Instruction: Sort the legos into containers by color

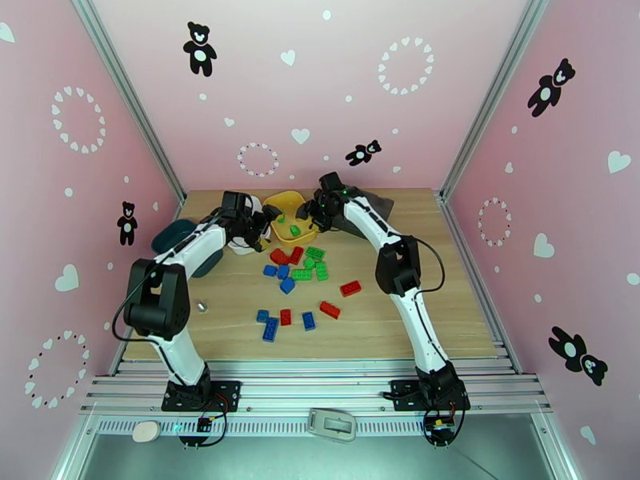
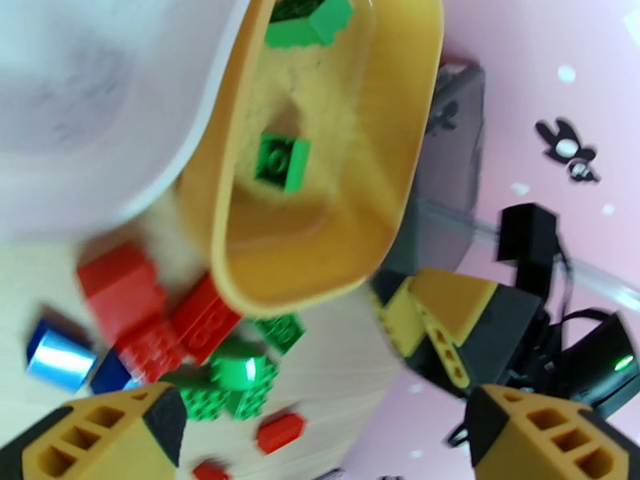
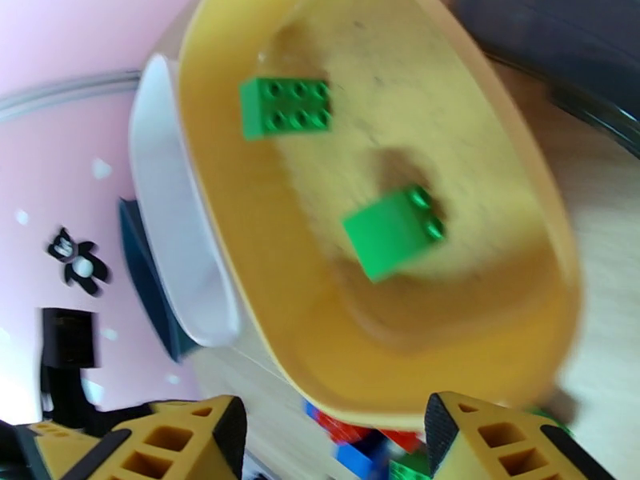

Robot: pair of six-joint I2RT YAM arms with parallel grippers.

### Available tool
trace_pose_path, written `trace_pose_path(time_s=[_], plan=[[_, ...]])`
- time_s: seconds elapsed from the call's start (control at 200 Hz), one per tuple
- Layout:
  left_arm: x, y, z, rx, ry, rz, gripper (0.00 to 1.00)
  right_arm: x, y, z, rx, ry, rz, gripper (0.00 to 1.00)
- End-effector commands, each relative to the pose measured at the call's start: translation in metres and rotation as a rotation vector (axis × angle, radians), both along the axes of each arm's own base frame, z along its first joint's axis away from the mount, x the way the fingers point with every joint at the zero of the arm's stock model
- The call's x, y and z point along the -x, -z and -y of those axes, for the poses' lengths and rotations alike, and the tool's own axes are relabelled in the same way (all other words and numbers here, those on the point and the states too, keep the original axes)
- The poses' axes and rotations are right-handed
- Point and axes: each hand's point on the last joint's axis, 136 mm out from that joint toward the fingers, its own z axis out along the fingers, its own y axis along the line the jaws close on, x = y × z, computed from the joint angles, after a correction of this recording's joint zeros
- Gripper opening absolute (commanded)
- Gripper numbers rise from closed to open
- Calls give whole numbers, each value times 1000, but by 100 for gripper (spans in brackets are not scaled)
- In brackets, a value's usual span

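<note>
Main hazard: clipping the rim of the shallow yellow plastic tray (image 3: 264,306) on the way out, tipping it and spilling the two green studded bricks inside, one flat (image 3: 286,107), one tilted (image 3: 392,234). Also a collision between arms, both crowded at the same spot. Above the tray's near end, the right gripper (image 3: 336,430), pitched downward, jaws apart and empty. Close by the white plastic tray (image 3: 172,218), the left gripper (image 2: 320,442), jaws spread wide, holding nothing. Loose red, green and blue bricks (image 1: 296,270) scattered on the wooden tabletop (image 1: 232,322), awaiting sorting.
</note>
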Motion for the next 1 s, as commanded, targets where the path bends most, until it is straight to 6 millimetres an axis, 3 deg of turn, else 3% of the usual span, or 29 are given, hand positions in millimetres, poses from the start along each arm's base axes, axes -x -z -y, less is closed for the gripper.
trace_pose_path(time_s=[0.0, 0.235, 0.526, 0.746, 0.996], plan=[[34, 0, -9, -151, 59, -9, 99, 34, -29, 34, 141, -76, 56, 65], [74, 20, -4, -256, 125, -48, 98, 82, 9, 67, 347, -130, -1, 67], [110, 42, -19, -289, 91, -106, 99, 128, 50, 61, 529, -233, -65, 66], [125, 49, -25, -295, 78, -129, 98, 145, 74, 54, 582, -263, -108, 59], [136, 52, -28, -292, 74, -134, 98, 150, 92, 57, 619, -260, -137, 53]])
